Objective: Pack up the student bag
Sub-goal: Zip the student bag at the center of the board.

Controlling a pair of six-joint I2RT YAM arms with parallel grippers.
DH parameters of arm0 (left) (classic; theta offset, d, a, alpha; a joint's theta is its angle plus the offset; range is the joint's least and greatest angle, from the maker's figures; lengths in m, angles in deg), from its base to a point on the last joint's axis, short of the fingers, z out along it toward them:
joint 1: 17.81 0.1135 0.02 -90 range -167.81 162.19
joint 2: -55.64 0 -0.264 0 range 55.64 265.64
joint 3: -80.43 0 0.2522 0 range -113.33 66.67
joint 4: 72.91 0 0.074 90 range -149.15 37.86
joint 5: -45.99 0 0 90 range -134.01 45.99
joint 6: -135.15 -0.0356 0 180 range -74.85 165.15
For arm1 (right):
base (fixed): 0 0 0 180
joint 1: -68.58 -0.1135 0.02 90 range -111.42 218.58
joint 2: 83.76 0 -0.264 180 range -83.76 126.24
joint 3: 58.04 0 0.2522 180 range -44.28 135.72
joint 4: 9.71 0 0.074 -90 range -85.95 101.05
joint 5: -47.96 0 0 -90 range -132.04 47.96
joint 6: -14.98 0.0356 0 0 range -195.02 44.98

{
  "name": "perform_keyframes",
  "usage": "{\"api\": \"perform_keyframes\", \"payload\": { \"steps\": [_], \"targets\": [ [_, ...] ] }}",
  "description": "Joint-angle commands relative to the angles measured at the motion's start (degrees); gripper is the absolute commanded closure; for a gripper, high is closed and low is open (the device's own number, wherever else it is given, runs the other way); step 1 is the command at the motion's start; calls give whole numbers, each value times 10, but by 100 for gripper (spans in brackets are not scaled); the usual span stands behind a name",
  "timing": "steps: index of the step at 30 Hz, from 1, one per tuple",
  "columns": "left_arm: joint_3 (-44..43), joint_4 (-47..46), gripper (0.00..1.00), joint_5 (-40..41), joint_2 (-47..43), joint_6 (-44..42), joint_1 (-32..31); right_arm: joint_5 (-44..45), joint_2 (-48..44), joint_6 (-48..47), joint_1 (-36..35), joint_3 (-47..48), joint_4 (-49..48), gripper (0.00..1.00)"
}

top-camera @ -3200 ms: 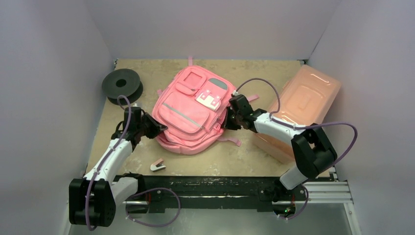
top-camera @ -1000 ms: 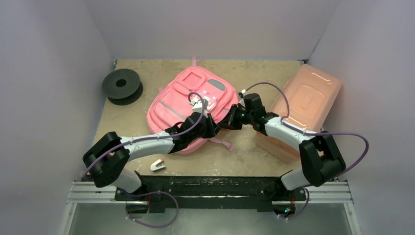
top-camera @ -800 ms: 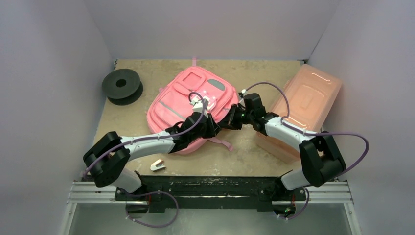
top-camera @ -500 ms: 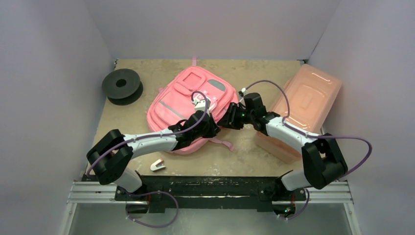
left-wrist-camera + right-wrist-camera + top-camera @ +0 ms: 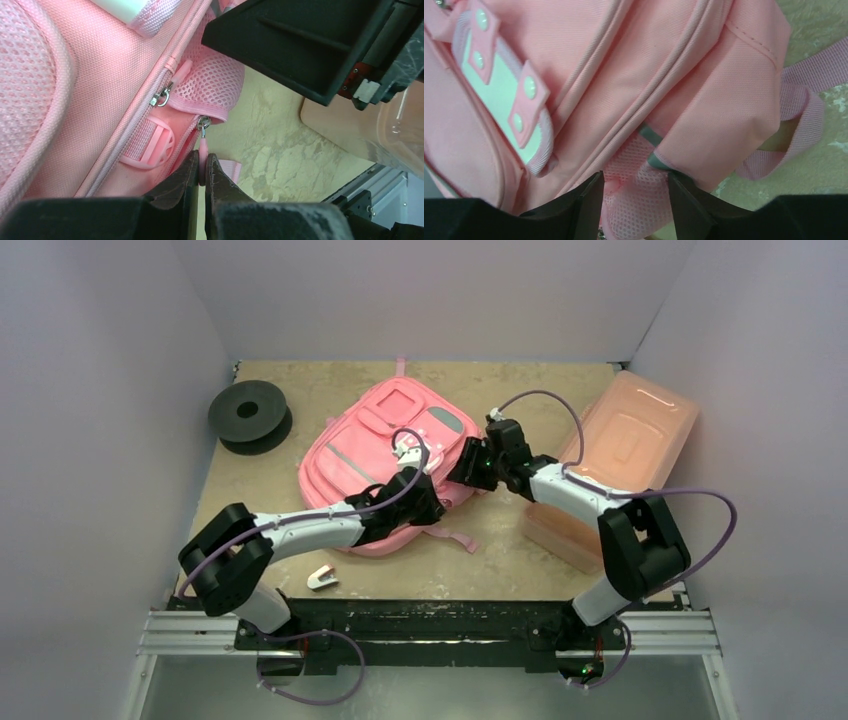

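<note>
Bag (image 5: 375,455): yours lies front up, mid-table (image 5: 500,560).
Left gripper (image 5: 201,172): you have it pinching the pink zip pull (image 5: 203,150) at the bag's near right corner.
Right gripper (image 5: 634,200): spread, with one finger on each side of the bag's mesh pocket (image 5: 634,175); you cannot tell whether they touch it.
Box (image 5: 625,455): just right of the bag.
Spool (image 5: 248,415): well left of the bag.

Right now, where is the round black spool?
In the top view, the black spool sits near the far left corner of the table. It is to the left of the pink backpack and apart from it.
</note>
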Motion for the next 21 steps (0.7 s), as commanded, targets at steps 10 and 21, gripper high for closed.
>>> {"api": "perform_keyframes", "payload": {
  "steps": [10, 21],
  "targets": [
    [-70, 244, 100, 75, 9, 59, -1, 221, 152, 22, 5, 120, -28, 74],
    [55, 221, 100, 55, -157, -21, 0, 304, 233, -160, 11, 323, 76, 46]
  ]
}}
